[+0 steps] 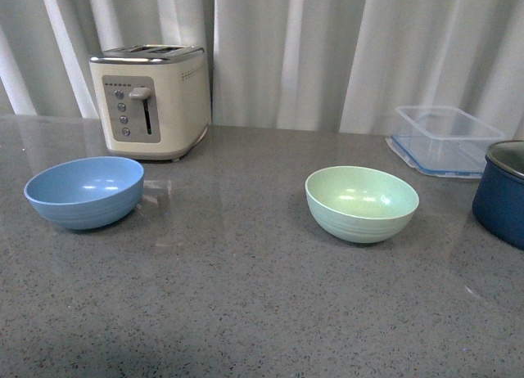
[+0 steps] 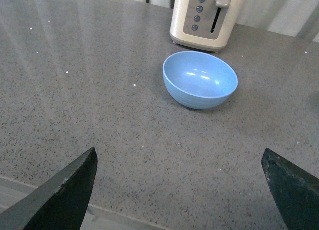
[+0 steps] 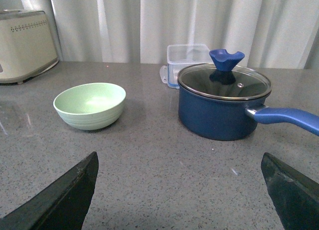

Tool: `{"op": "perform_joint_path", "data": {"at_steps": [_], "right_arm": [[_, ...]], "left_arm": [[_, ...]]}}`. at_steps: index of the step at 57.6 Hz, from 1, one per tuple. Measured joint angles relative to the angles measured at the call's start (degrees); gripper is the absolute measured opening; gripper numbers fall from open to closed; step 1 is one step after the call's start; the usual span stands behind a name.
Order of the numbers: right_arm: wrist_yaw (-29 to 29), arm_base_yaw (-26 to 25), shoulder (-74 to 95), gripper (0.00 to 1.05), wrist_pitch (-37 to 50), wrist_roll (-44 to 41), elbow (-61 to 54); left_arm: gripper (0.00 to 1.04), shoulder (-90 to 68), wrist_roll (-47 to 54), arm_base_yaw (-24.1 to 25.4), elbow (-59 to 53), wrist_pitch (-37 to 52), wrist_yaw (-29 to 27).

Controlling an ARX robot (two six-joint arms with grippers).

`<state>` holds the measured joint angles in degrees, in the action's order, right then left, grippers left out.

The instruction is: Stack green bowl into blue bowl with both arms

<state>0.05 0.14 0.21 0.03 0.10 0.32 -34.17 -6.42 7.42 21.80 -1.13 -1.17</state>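
White pleated curtains (image 1: pixel 286 51) hang behind a grey speckled desk (image 1: pixel 246 312) that fills the front view. Towards the far left corner stands a cream toaster (image 1: pixel 151 100) with a chrome top, its lever and buttons facing the near edge. The blue bowl (image 1: pixel 84 191) sits upright and empty just in front of the toaster, close to the left edge and apart from the toaster's base. The green bowl (image 1: pixel 361 203), also upright and empty, rests right of the desk's middle, well apart from the blue bowl, with bare desk between them. Near the far right corner lies a clear container (image 1: pixel 446 139) with a blue-trimmed lid under it. A navy pot (image 1: pixel 501 194) stands at the right edge, between that container and the near edge. The right wrist view shows its glass lid (image 3: pixel 224 81), blue knob (image 3: pixel 227 58) and blue handle (image 3: pixel 289 118), with the green bowl beside it and not touching it. The left gripper (image 2: pixel 178 180) hangs above the desk near its near edge, jaws spread wide and holding nothing, with the blue bowl ahead of it and clear of both tips. The right gripper (image 3: pixel 179 182) is likewise released, its two dark tips far apart over bare desk, short of the green bowl and the pot.
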Motion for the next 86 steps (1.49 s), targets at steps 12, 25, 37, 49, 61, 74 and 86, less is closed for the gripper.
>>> {"op": "perform_joint_path", "data": {"at_steps": [12,25,37,49,61,74,86], "right_arm": [[0.00,0.00,0.00,0.95,0.00,0.00,0.00],[-0.02,0.00,0.00,0.95,0.00,0.00,0.00],[0.02,0.00,0.00,0.95,0.00,0.00,0.00],[0.00,0.00,0.00,0.95,0.00,0.00,0.00],[0.00,0.00,0.00,0.95,0.00,0.00,0.00],[0.00,0.00,0.00,0.95,0.00,0.00,0.00],[0.00,0.00,0.00,0.95,0.00,0.00,0.00]], "left_arm": [[0.98,-16.44,-5.66,4.76,13.14,-0.81,4.35],[0.98,-31.47,-11.23,5.29,23.71,-1.90,7.34],[0.98,-43.56,-15.12,3.67,33.05,-3.43,8.50],[0.98,-54.40,-17.14,2.27,41.44,-6.60,7.26],[0.98,-62.31,-17.77,1.01,48.41,-8.83,5.75],[0.98,-69.33,-17.90,-0.94,55.41,-11.82,4.02],[0.98,-73.02,-17.79,-2.25,58.29,-13.18,2.84]]}}
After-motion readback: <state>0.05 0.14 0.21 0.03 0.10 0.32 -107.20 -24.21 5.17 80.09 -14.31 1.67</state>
